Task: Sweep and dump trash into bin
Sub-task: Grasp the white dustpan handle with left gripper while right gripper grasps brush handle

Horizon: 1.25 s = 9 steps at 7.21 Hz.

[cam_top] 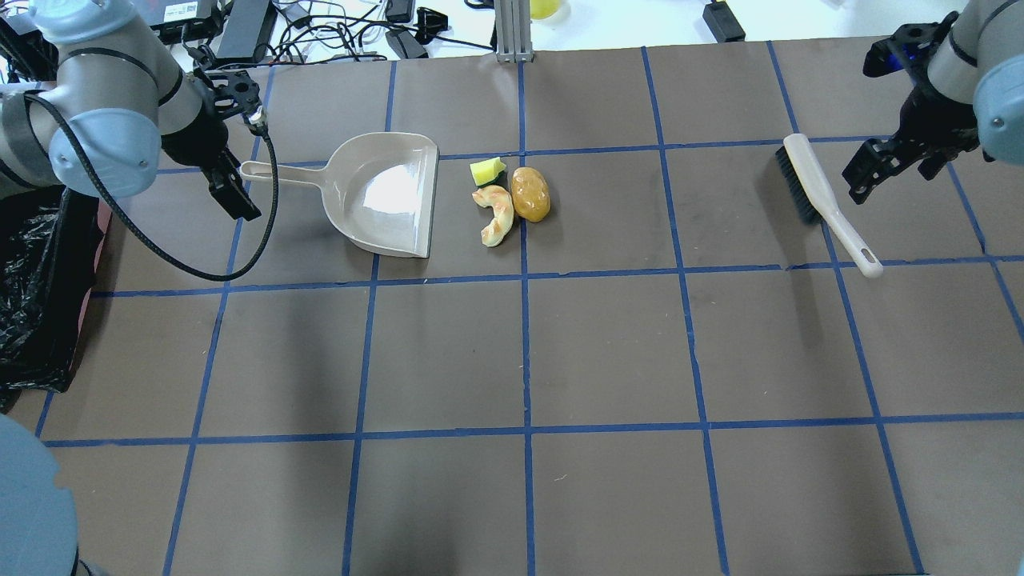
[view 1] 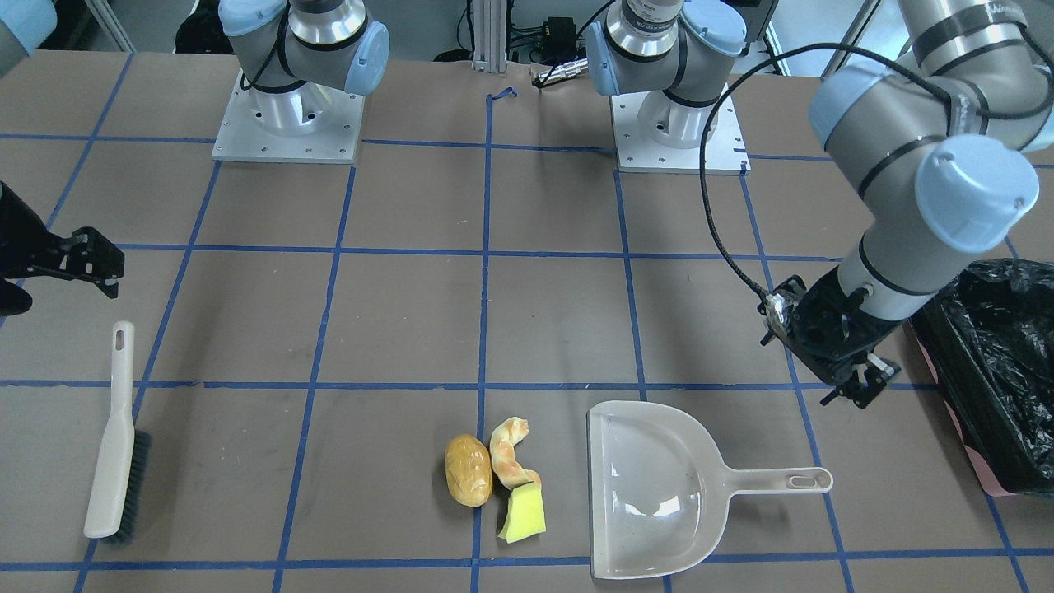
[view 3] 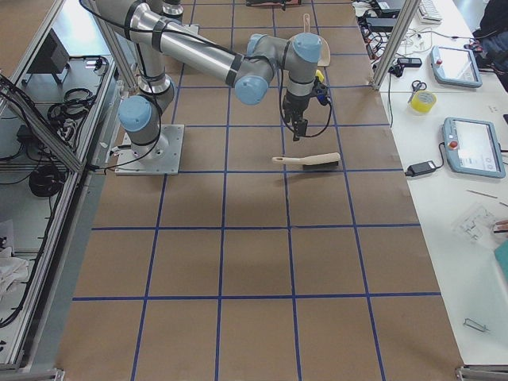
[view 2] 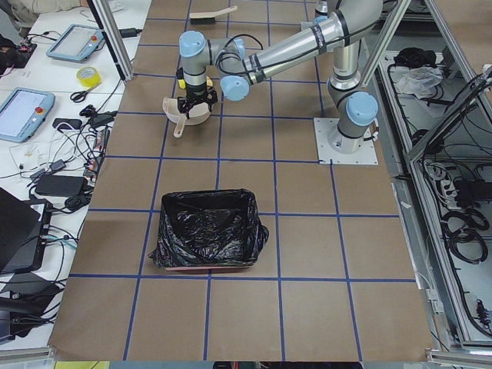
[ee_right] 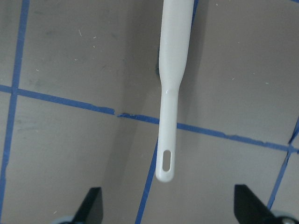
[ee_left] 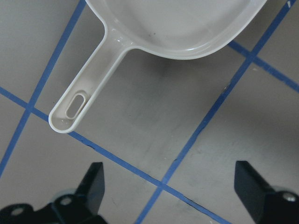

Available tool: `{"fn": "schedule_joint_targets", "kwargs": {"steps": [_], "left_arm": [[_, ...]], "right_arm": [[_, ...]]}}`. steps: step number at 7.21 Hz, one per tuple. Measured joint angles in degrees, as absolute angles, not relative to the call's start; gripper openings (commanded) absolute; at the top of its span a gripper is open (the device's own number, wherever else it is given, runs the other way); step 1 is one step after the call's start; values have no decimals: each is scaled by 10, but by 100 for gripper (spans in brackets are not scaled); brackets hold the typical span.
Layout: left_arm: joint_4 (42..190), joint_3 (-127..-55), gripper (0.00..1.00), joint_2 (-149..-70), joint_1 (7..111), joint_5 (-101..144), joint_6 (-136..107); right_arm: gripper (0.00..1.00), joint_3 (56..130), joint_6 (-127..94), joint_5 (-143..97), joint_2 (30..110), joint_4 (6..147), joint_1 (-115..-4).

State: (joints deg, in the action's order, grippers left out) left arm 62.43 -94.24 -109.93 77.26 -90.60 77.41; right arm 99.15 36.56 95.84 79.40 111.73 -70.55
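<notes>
Brown taped table (view 1: 395, 313): golden lump (view 1: 468, 469), orange curl (view 1: 509, 451), yellow wedge (view 1: 524, 515); left fingers (ee_left: 93, 185), right fingers (ee_right: 91, 205) wide.

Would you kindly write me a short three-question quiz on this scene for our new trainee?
1. True or false: the dustpan is empty.
2. Which piece lies farthest from the dustpan? A wedge; B strip; C potato.
3. Short answer: which tool lies nearest the open right pincer?

Key: 1 true; 2 C; 3 the brush.
</notes>
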Motion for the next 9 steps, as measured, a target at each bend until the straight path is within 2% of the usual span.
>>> {"fn": "schedule_joint_targets", "kwargs": {"steps": [2, 6, 7, 8, 9], "left_arm": [[590, -924, 95, -1129, 774, -906, 826], [602, -827, 94, -1209, 777, -901, 985], [604, -823, 94, -1223, 778, -900, 1006], [609, -821, 94, -1232, 779, -901, 1015], [618, -821, 94, -1236, 780, -901, 1017]], "right_arm": [[100, 1020, 382, 949, 769, 1166, -693], [99, 1026, 376, 942, 709, 1188, -671], [92, 1028, 367, 943, 704, 1185, -671], [81, 1029, 358, 943, 701, 1183, -671], [81, 1030, 355, 944, 699, 1182, -671]]}}
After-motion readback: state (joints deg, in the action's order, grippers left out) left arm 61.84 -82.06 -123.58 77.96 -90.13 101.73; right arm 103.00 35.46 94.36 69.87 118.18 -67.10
